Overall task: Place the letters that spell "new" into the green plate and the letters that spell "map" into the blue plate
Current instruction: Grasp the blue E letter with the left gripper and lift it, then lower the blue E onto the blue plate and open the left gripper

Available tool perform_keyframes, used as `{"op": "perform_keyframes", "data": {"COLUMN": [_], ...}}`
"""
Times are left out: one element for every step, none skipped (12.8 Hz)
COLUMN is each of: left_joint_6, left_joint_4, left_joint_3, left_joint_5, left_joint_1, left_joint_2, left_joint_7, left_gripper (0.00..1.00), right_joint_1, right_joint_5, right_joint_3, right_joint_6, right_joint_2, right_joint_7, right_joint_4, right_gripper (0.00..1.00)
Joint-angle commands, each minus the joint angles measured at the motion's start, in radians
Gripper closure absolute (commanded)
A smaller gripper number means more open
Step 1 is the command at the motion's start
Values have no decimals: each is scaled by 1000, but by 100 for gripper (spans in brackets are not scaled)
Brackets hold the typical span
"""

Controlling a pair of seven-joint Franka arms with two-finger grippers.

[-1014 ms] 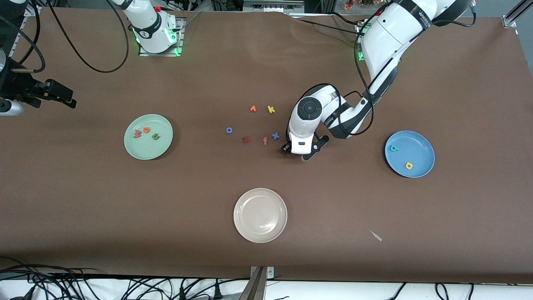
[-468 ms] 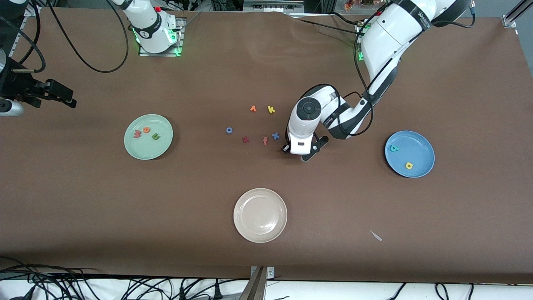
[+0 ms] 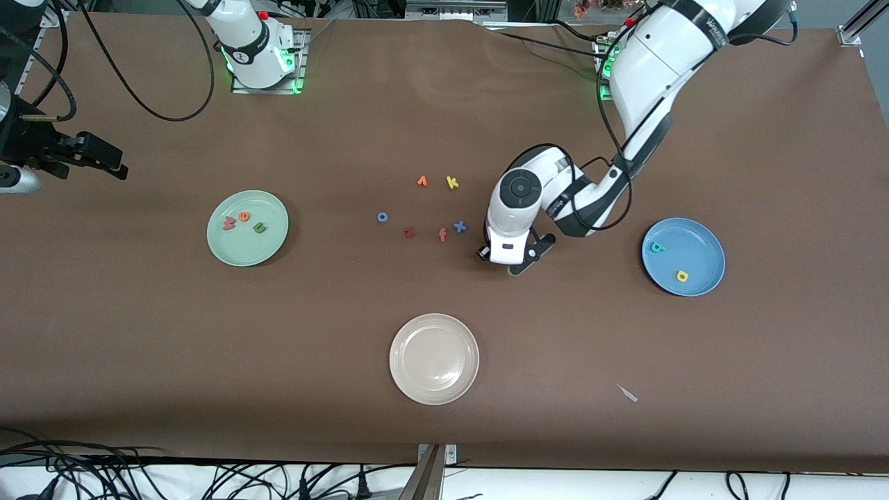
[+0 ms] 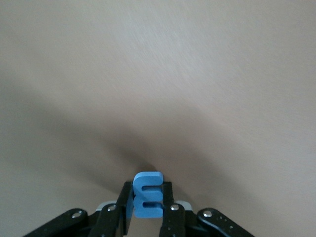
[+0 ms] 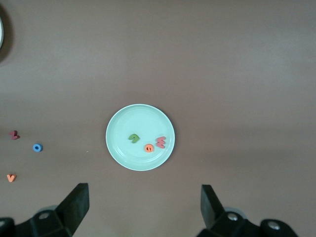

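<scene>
My left gripper (image 4: pixel 147 198) is shut on the blue m (image 4: pixel 147 193), pinched upright between its fingers just above the brown table. In the front view that gripper (image 3: pixel 501 258) hangs low between the loose letters and the blue plate (image 3: pixel 698 239), which holds the teal p (image 3: pixel 656 246) and yellow a (image 3: pixel 682 276). The green plate (image 3: pixel 269 207) carries the pinkish-red w (image 3: pixel 229 223), orange e (image 3: pixel 244 217) and olive n (image 3: pixel 260 227). High above the table's end beside the green plate (image 5: pixel 133 118), my right gripper (image 5: pixel 143 205) waits open and empty.
Loose letters lie mid-table: orange v (image 3: pixel 421 181), yellow k (image 3: pixel 452 182), blue o (image 3: pixel 382 217), a dark red letter (image 3: pixel 410 232), orange f (image 3: pixel 442 235), blue x (image 3: pixel 459 226). A cream-white plate (image 3: pixel 444 371) sits nearer the front camera. A small pale scrap (image 3: pixel 627 393) lies toward the left arm's end.
The left gripper's fingers have closed on the blue m, and the hand has shifted slightly toward the blue plate. The right arm has stayed still.
</scene>
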Motion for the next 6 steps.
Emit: {"op": "perform_keyframes", "data": {"left_joint_6": [-190, -259, -334, -396, -440, -476], "left_joint_4": [21, 23, 24, 24, 26, 26], "left_joint_3": [-110, -138, -152, -152, -154, -154], "left_joint_5": [-14, -14, -14, -14, -16, -16], "left_joint_1": [155, 215, 259, 302, 344, 385], "left_joint_2": [-43, -48, -59, -82, -94, -112], "left_joint_7": [243, 347, 475, 606, 727, 825], "left_gripper": [97, 97, 97, 97, 97, 97], "right_joint_1": [-16, -16, -16, -16, -16, -16], "right_joint_5": [-12, -12, -12, -12, -12, -12], "right_joint_3": [13, 13, 13, 14, 15, 15], "right_joint_6": [-6, -6, -6, -6, -6, -6], "right_joint_2": [-15, -15, -15, -15, -15, -15], "right_joint_7": [-10, -8, -8, -8, -8, -8], "right_joint_4": [-13, -13, -13, -13, -13, -13], "right_gripper": [0, 0, 0, 0, 0, 0]}}
